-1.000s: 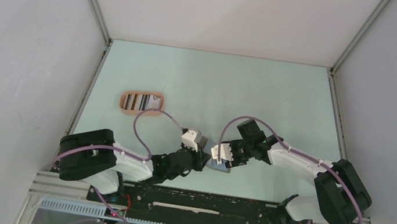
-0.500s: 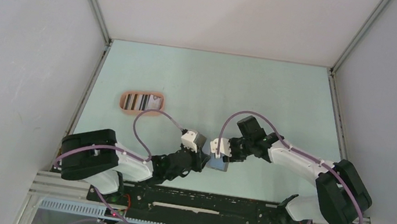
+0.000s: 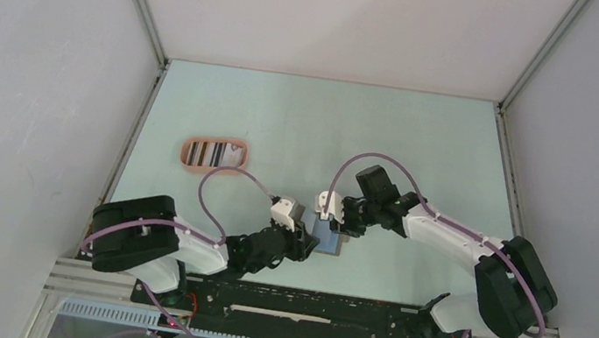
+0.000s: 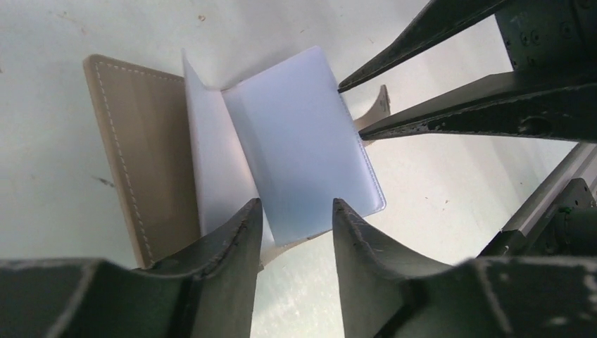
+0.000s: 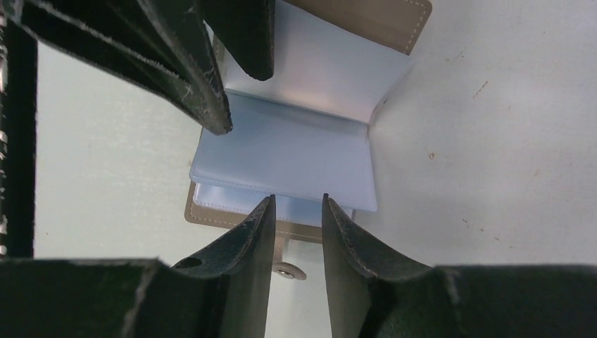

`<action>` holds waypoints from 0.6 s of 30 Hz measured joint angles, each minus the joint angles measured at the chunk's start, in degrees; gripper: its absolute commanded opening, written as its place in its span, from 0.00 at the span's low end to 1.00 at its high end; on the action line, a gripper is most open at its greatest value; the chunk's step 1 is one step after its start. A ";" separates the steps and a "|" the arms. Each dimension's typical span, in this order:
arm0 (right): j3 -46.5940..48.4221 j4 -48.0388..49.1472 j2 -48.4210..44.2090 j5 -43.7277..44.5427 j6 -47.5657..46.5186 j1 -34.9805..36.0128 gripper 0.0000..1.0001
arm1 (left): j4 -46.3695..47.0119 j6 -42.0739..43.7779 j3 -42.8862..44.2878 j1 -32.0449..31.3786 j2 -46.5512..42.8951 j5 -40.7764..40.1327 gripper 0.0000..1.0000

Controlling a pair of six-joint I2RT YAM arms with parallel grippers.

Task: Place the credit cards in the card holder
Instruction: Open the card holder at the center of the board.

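Two grippers meet over an open wallet (image 4: 134,141) that lies on the near, central part of the table (image 3: 330,111). The left gripper (image 4: 296,208) has its jaws spread, straddling one edge of the clear plastic sleeves (image 4: 303,141). The right gripper (image 5: 299,201) holds its jaws a narrow gap apart at the adjacent sleeve edge. Neither visibly pinches anything. Whether a card sits inside the sleeves cannot be told.

Several cards (image 3: 211,154) lie in the pink tray (image 3: 185,151), well apart at the far left.

Handling, as judged: a card is light, thin, stiff and slick, while the sleeves are floppy. Pin the wallet with one gripper. With the other, pinch the card's exposed short edge, flat faces between the pads.
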 measured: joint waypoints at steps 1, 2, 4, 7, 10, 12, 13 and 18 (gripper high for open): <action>0.22 0.02 0.15 -0.50 0.81 0.00 0.39 | 0.15 -0.04 -0.37 0.09 -0.07 0.13 0.53; 0.48 0.02 0.37 -0.81 1.40 0.00 0.39 | 0.24 -0.20 -0.63 0.17 -0.11 0.22 0.56; 0.98 0.13 0.96 -1.27 2.67 0.00 0.39 | 0.74 -0.48 -1.05 0.37 -0.33 0.37 0.61; 1.70 0.20 2.05 -1.77 4.37 0.00 0.39 | 1.81 -0.55 -1.22 0.55 -0.68 0.96 0.65; 2.43 0.24 3.08 -2.19 5.99 0.00 0.39 | 3.23 -0.90 -1.38 0.72 -0.85 1.42 0.67; 2.67 0.26 3.32 -2.34 6.78 0.00 0.39 | 3.93 -0.94 -1.66 0.87 -0.85 1.70 0.67; 2.75 0.26 3.43 -2.36 7.21 0.00 0.39 | 4.26 -0.92 -1.84 0.94 -0.85 1.81 0.67; 3.98 -0.24 3.74 -2.54 8.96 -0.85 0.41 | 4.57 -0.90 -1.92 1.29 -0.85 2.43 0.67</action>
